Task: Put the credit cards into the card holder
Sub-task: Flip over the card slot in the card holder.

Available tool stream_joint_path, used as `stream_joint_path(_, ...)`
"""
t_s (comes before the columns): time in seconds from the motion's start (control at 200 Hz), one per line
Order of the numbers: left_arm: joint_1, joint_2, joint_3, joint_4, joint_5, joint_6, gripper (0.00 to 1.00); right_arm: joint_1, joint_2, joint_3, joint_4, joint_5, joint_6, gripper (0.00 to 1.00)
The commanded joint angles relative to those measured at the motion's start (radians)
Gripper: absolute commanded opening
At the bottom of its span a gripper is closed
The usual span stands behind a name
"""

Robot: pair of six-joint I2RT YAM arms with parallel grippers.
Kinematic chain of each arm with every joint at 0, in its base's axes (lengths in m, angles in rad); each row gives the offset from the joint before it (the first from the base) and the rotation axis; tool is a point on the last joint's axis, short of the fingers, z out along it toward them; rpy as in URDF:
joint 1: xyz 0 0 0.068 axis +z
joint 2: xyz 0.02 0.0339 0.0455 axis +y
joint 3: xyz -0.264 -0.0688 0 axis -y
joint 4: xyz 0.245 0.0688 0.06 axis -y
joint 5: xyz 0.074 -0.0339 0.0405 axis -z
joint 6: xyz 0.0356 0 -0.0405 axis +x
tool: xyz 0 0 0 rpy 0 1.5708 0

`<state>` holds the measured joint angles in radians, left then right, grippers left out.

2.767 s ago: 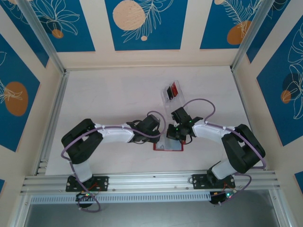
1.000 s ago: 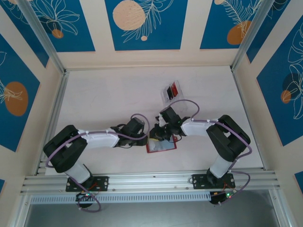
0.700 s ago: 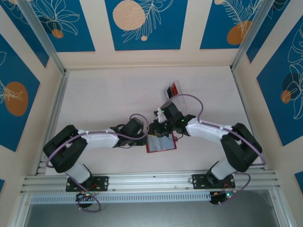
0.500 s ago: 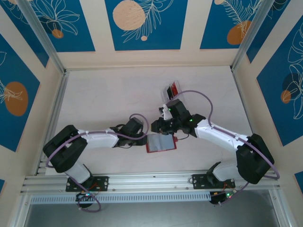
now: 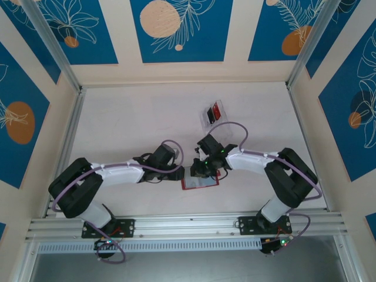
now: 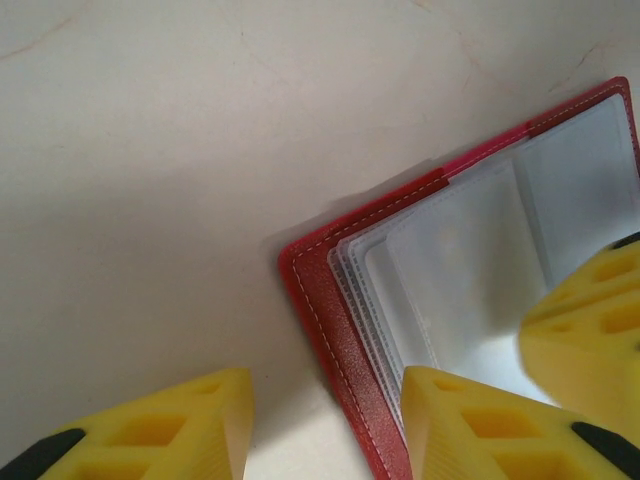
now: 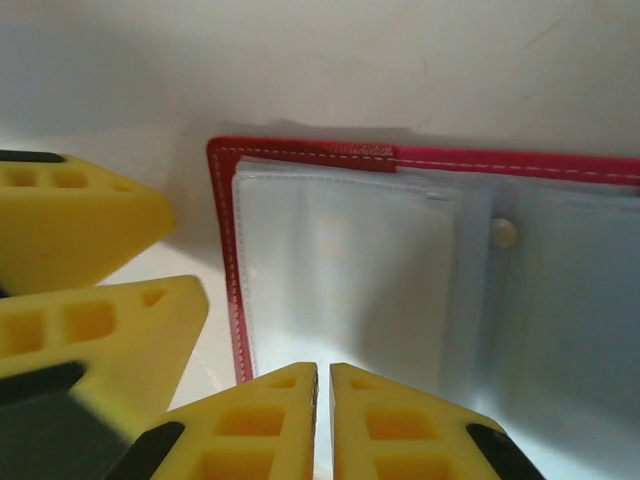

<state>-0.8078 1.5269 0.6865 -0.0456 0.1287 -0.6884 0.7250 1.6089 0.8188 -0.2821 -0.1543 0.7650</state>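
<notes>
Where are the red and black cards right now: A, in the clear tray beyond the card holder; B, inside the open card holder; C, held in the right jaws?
A: the red and black cards lie in the clear tray, beyond the open card holder.

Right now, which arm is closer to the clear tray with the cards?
Right. The right fingers are over the open red wallet, nearer the tray; the left fingers straddle its left edge.

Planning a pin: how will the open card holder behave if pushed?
Probably floppy: the card holder shows clear sleeves fanned loosely at its edge. Likely light, so it may slide on the smooth table. Its glossy plastic looks slippery.
</notes>
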Motion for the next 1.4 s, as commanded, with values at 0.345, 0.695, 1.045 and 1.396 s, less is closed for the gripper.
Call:
stream_joint_path(0.345,-0.042,0.104,0.114,-0.053,-0.025,0.036,0.45,-0.018,0.047,0.003,0.119,-0.077,0.036,0.13)
stream_joint_path(0.695,-0.066,0.107,0.142,-0.106,-0.084,0.042,0.43,-0.027,-0.1,-0.001,0.003,-0.003,0.011,0.13)
stream_joint_path(1.045,-0.083,0.1,0.172,-0.145,-0.12,0.055,0.43,-0.083,-0.209,-0.04,-0.043,0.009,-0.005,0.13)
stream_joint_path(1.396,-0.114,0.15,0.229,-0.2,-0.17,0.07,0.4,-0.116,-0.246,-0.068,-0.048,0.006,-0.012,0.13)
